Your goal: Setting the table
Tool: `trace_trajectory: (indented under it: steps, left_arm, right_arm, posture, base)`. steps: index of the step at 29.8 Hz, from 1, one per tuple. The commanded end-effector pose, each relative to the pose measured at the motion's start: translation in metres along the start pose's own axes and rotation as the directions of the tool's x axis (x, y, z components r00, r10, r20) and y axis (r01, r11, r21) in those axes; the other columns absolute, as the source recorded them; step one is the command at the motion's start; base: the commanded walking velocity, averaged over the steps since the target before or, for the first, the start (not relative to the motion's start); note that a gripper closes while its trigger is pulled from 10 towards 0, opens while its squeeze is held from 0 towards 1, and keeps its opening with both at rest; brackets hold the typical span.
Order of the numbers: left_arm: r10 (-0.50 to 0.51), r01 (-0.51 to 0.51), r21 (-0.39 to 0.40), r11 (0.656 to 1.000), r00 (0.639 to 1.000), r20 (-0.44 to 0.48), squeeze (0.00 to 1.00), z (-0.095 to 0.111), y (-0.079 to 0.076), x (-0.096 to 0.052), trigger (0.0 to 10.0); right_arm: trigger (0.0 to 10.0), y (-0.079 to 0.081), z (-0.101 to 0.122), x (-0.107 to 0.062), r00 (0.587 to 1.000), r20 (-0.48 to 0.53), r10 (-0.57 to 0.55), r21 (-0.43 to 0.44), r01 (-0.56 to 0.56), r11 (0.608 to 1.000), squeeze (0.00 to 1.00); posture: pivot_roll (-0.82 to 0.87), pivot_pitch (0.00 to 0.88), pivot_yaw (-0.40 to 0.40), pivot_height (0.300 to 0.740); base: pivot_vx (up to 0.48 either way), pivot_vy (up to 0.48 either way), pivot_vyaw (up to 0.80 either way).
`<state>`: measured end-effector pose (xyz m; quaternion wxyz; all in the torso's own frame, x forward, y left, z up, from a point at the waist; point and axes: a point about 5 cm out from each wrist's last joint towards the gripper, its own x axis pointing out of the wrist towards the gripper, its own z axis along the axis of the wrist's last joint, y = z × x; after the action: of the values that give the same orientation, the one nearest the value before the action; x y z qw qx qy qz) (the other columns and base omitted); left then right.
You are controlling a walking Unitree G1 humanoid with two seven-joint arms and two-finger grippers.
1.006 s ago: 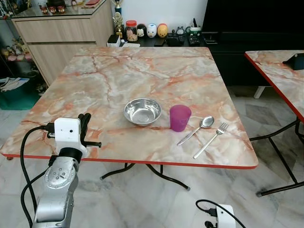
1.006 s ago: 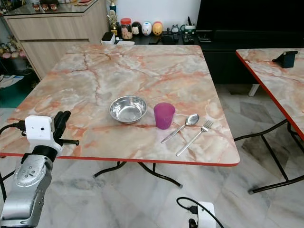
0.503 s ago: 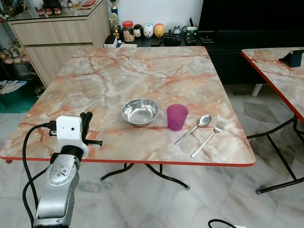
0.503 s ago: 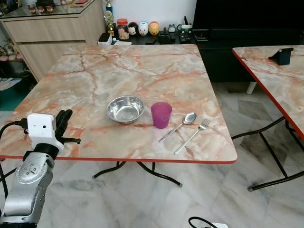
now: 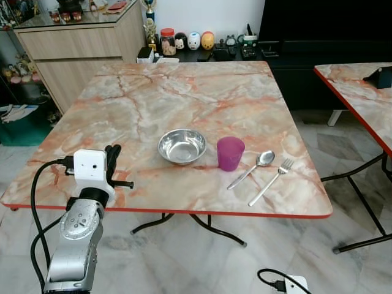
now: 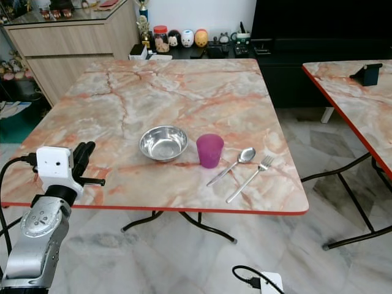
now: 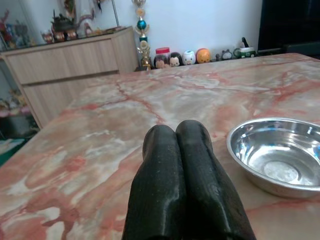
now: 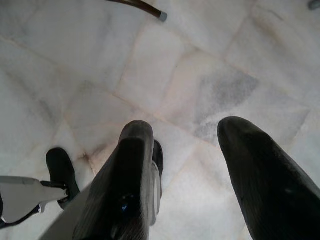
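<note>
1. Table [image 5: 202, 92] settings are laid out along the near edge in one row, and the place looks largely set as far as can be judged.

2. At the far left, the left gripper [image 5: 112, 160] is held just over the near-left edge of the marble top; in its wrist view the two black fingers [image 7: 165, 175] are pressed together with nothing between them.

3. Next comes the steel bowl [image 5: 182, 146], upright and empty, well apart from that gripper.

4. Just beside the bowl stands the purple cup [image 5: 230, 153], upright (a narrow gap can be made out between the two).

5. Near the cup lies the spoon [image 5: 252, 168], set at a slant with its bowl end farther from the robot.

6. Beside the spoon, roughly parallel and apart from it, lies the fork [image 5: 271, 181], tines pointing away.

7. Low at the right, the right gripper [image 8: 197, 165] hangs over the floor tiles, its fingers spread wide and holding nothing.

8. What is left is hard to say: no plate is seen, and the cutlery lies askew, so a little straightening may be wanted.

9. Against the picture of a second ago, the four pieces keep the same order and spacing; the whole scene is shifted slightly (the camera moved, not the things), and the left gripper stays over the same corner.
</note>
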<state>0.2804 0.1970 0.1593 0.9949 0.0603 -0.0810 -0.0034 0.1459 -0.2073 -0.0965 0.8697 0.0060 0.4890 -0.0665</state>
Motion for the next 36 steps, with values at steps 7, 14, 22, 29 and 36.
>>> trace_trajectory:
  steps: [7, 14, 22, 29, 36]
  left_arm:
    - [0.004, -0.004, -0.016, 1.000, 1.000, -0.018, 0.00, -0.003, 0.001, 0.001, 10.0]
    - [0.000, -0.001, -0.022, 1.000, 1.000, -0.018, 0.00, -0.002, -0.001, 0.002, 10.0]
    - [-0.006, 0.006, -0.031, 0.999, 1.000, -0.020, 0.00, -0.003, -0.003, 0.003, 10.0]
    - [-0.025, 0.024, -0.049, 0.998, 0.999, -0.030, 0.00, -0.004, -0.005, 0.003, 10.0]
    - [-0.105, 0.060, -0.324, 0.944, 0.987, -0.122, 0.00, -0.014, -0.012, 0.006, 10.0]
  right_arm:
    - [10.0, 0.007, 0.011, 0.002, 0.999, 0.037, 0.022, -0.026, -0.021, 0.999, 0.00]
    - [10.0, 0.007, 0.013, 0.002, 0.999, 0.039, 0.029, -0.038, -0.028, 0.999, 0.00]
    - [10.0, 0.006, 0.013, 0.002, 0.999, 0.039, 0.029, -0.034, -0.027, 0.999, 0.00]
    - [10.0, 0.006, 0.011, 0.002, 0.999, 0.031, 0.028, -0.032, -0.027, 0.999, 0.00]
    - [10.0, 0.012, 0.011, 0.003, 0.999, 0.024, 0.036, -0.035, -0.035, 0.999, 0.00]
  posture:
    - [-0.05, 0.000, 0.041, 0.732]
    - [-0.04, 0.000, 0.041, 0.732]
    - [-0.04, 0.000, 0.041, 0.732]
    - [-0.04, 0.000, 0.041, 0.732]
    - [-0.04, 0.000, 0.038, 0.732]
  base:
    - [0.250, 0.000, 0.00]
    - [0.249, 0.000, 0.00]
    - [0.249, 0.000, 0.00]
    - [0.246, 0.000, 0.00]
    - [0.000, 0.000, 0.00]
